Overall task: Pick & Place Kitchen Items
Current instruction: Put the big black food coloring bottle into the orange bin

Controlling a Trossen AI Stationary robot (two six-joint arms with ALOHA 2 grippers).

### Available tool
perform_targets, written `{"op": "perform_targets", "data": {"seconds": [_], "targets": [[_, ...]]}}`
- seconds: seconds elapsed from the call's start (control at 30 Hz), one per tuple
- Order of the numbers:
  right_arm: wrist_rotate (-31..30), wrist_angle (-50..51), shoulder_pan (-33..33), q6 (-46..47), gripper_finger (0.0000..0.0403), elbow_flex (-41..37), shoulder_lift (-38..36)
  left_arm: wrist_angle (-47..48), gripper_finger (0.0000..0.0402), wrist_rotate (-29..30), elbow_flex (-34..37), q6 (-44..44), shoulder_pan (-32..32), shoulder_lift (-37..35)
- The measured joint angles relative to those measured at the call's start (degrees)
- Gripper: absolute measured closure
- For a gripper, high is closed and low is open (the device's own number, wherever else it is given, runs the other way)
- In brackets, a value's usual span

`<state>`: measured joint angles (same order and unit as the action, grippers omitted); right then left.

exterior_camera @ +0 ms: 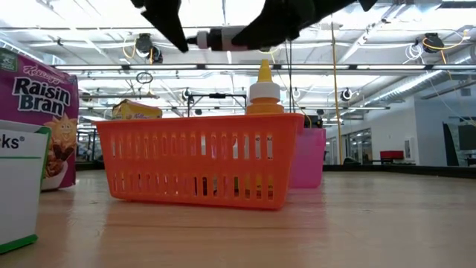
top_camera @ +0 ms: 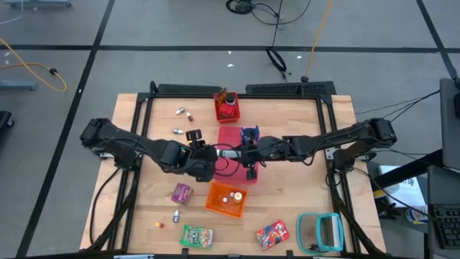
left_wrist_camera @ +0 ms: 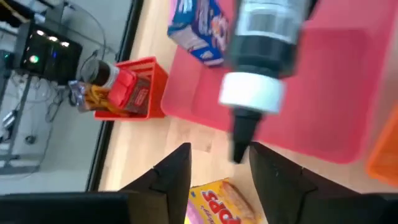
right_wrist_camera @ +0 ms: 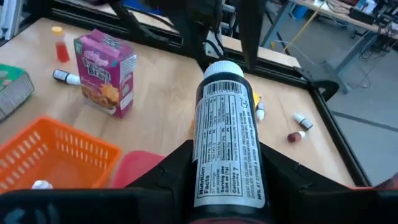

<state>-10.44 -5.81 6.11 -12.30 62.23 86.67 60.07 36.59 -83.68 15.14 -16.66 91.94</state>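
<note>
The right gripper [right_wrist_camera: 225,180] clamps a dark cylindrical bottle [right_wrist_camera: 225,140] with a printed paper label and white cap, held lying level above the pink-red plastic bin at the table's middle. The left gripper [left_wrist_camera: 214,171] faces it nozzle-on, fingers [left_wrist_camera: 171,177] parted around the black tip without touching. Below them sits an orange slatted plastic basket [exterior_camera: 201,160] (a yellow squeeze bottle [exterior_camera: 264,93] stands inside). A purple cardboard cereal carton [right_wrist_camera: 106,71] rests nearby on the wooden table [top_camera: 144,208].
</note>
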Motion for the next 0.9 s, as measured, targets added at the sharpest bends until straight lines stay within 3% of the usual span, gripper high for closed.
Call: {"op": "perform_targets", "data": {"seconds": [0.3, 0.43, 0.67, 0.8, 0.9], "targets": [[0.0, -4.5, 1.5, -1.0, 0.0275, -4.7, -6.0, -1.2, 0.0269, 8.8, 4.7, 3.5, -4.0, -5.4], [1.9, -13.9, 1.5, -0.9, 0.0275, -9.9, -9.6, -10.7, 0.0275, 9.6, 11.6, 2.6, -4.5, -9.1], [7.6, -24.3, 1.6, 0.7, 0.0275, -15.1, -12.0, -47.4, 0.0275, 7.2, 24.9, -11.2, -4.4, -12.9], [7.6, -26.4, 1.9, 0.7, 0.0275, -15.4, -12.0, -71.1, 0.0275, -2.8, 30.8, -21.0, -2.7, -12.8], [7.8, -26.4, 2.0, 0.6, 0.0275, -15.4, -12.0, -82.2, 0.0275, -8.5, 34.3, -24.0, -1.2, -12.2]]}}
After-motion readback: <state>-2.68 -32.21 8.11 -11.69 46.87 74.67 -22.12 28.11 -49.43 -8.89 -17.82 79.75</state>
